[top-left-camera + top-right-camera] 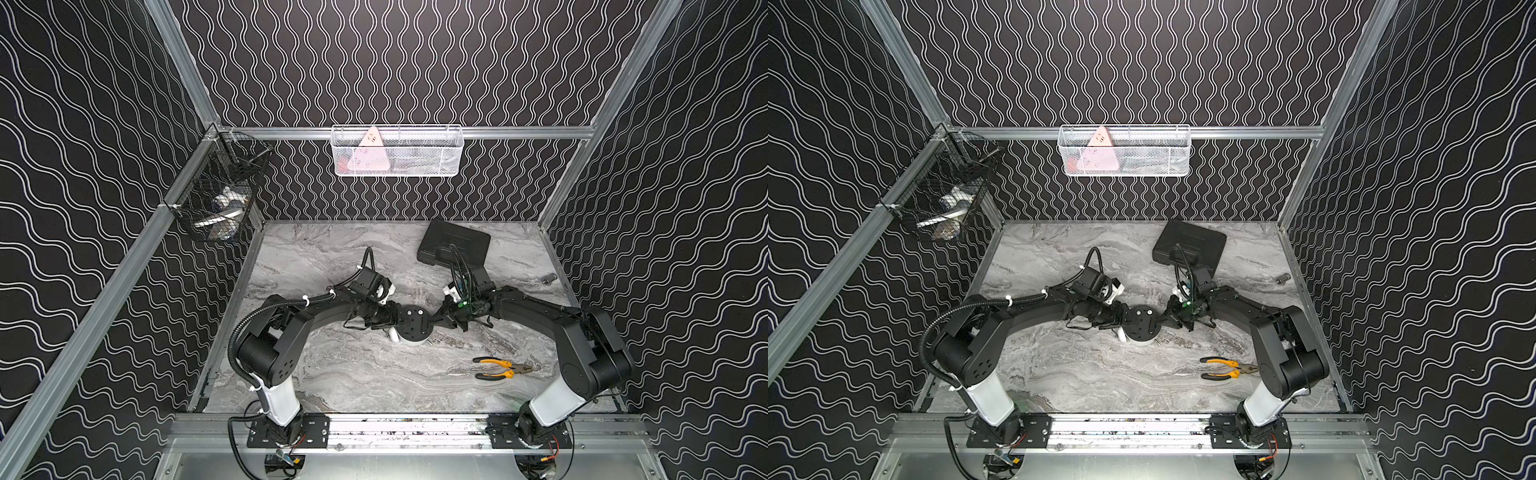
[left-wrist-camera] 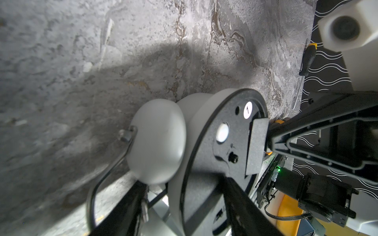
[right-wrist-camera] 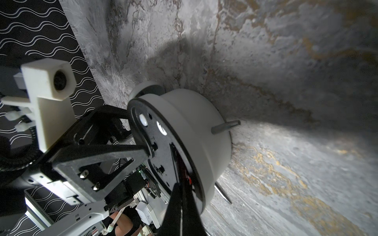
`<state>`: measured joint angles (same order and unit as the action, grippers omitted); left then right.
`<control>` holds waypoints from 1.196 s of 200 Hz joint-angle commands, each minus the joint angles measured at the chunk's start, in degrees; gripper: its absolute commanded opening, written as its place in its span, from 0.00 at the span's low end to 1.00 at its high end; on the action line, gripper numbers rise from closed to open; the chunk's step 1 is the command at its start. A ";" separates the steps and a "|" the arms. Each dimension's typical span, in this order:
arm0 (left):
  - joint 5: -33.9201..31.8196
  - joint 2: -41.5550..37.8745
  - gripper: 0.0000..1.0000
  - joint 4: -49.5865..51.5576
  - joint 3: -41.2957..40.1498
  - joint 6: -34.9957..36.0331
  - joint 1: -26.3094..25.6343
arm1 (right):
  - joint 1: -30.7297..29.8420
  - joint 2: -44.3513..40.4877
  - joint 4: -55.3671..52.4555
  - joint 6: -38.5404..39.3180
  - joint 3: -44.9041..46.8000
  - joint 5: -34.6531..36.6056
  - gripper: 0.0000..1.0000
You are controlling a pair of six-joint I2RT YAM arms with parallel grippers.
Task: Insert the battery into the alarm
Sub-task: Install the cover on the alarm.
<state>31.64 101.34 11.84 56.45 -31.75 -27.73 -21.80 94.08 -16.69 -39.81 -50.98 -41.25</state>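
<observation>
Right gripper (image 3: 180, 185), clenched shut, has its tips against the red battery (image 3: 187, 173) in the back-panel slot of the alarm (image 1: 411, 328); the alarm lies face down on the bench (image 1: 374, 374), grasped by the left gripper (image 1: 392, 321); an off-centre push could pop the battery out or skid the alarm.

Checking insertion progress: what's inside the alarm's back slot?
A red sliver of the battery shows in the slot of the alarm; shut jaws of the right gripper cover the rest.

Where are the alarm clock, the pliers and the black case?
alarm clock (image 1: 411, 322): in a top view, its black back panel.
pliers (image 1: 498, 363): in a top view, a yellow handle.
black case (image 1: 444, 241): in a top view, its flat top.
</observation>
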 commanded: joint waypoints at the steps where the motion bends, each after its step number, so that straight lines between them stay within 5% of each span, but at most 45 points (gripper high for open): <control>1: -6.42 0.53 0.62 5.59 -0.63 -0.03 -0.13 | -0.08 -0.43 -1.23 0.61 -0.16 0.21 0.00; 137: -6.32 0.88 0.63 5.83 -0.36 0.83 -0.14 | -0.65 1.38 -9.84 13.37 -4.32 0.02 0.00; 239: -6.33 1.13 0.63 5.83 -0.33 0.99 -0.20 | -0.63 1.86 -9.39 13.76 -4.39 1.79 0.00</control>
<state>31.77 101.54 11.35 56.34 -31.55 -27.79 -22.39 95.83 -25.82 -26.50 -55.40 -40.66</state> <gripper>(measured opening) 0.629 0.050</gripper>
